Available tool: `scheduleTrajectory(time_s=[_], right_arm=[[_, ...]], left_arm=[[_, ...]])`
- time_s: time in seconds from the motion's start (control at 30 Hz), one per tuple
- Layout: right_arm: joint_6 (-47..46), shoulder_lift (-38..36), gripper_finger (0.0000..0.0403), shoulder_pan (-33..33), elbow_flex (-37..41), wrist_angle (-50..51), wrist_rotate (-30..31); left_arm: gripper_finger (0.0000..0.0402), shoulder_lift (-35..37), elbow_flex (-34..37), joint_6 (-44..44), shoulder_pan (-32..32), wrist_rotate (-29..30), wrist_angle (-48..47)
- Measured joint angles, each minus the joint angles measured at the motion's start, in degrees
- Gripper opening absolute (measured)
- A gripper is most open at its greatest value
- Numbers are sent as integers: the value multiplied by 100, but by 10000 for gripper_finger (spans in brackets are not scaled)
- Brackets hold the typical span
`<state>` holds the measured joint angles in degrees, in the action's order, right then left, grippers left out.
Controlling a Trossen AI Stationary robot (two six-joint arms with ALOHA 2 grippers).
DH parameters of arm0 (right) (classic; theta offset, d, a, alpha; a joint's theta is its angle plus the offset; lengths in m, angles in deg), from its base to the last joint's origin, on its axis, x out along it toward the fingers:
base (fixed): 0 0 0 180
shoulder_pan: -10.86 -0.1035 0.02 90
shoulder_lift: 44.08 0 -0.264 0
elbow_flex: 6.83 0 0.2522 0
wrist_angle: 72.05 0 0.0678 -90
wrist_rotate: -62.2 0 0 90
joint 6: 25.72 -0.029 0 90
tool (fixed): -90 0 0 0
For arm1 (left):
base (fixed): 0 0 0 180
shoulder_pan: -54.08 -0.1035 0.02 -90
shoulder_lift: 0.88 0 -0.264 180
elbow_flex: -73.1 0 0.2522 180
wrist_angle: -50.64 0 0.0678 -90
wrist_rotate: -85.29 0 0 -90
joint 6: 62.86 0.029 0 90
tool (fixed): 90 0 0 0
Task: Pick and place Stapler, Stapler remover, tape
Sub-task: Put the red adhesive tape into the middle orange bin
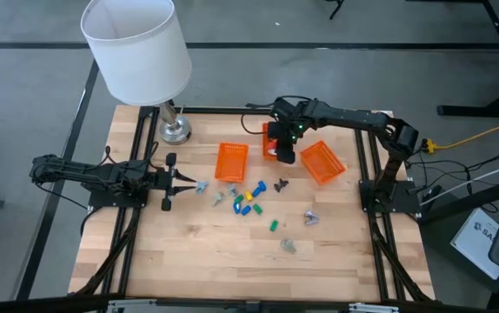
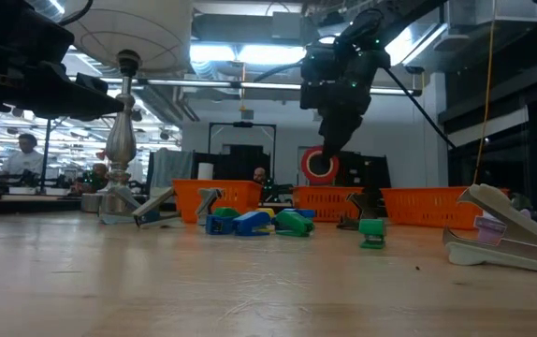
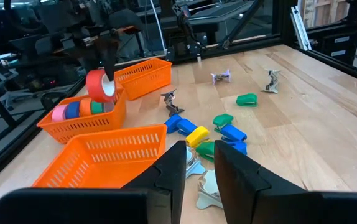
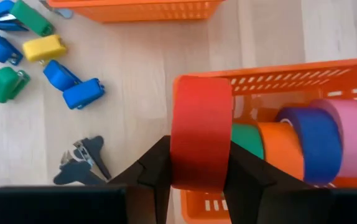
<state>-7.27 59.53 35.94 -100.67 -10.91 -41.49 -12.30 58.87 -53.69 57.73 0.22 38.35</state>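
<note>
A red tape roll [image 4: 200, 130] is clamped on edge in the right tool [image 4: 194, 165], held above the basket [image 4: 328, 73] where other rolls [image 4: 318, 140] are stood in a row, presumably for release there. The left tool [image 3: 197, 171], slightly apart and empty, is kept well above the surface [image 1: 232, 252] by a stapler remover [image 3: 204, 190].

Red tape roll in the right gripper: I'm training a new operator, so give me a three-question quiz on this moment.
1. True or false: the right gripper is shut on the red tape roll.
2. Over which basket does it hang? A) the middle basket with tape rolls B) the empty basket nearest the left gripper C) the far basket
3. Fill in: the roll farthest from the red one in that basket is ____.

Key: 1 true; 2 A; 3 pink.
</note>
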Motion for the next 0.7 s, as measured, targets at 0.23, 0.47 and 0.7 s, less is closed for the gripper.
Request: scheduleTrajectory(time_s=[0.23,0.47,0.7], right_arm=[[-1,0,116,-17,0,217,-94],[-1,-3,118,-8,173,150,-109],[1,0,119,6,223,181,198]], left_arm=[[78,1,-1,0,0,0,0],[77,2,0,2,1,0,0],[79,1,0,1,0,0,0]])
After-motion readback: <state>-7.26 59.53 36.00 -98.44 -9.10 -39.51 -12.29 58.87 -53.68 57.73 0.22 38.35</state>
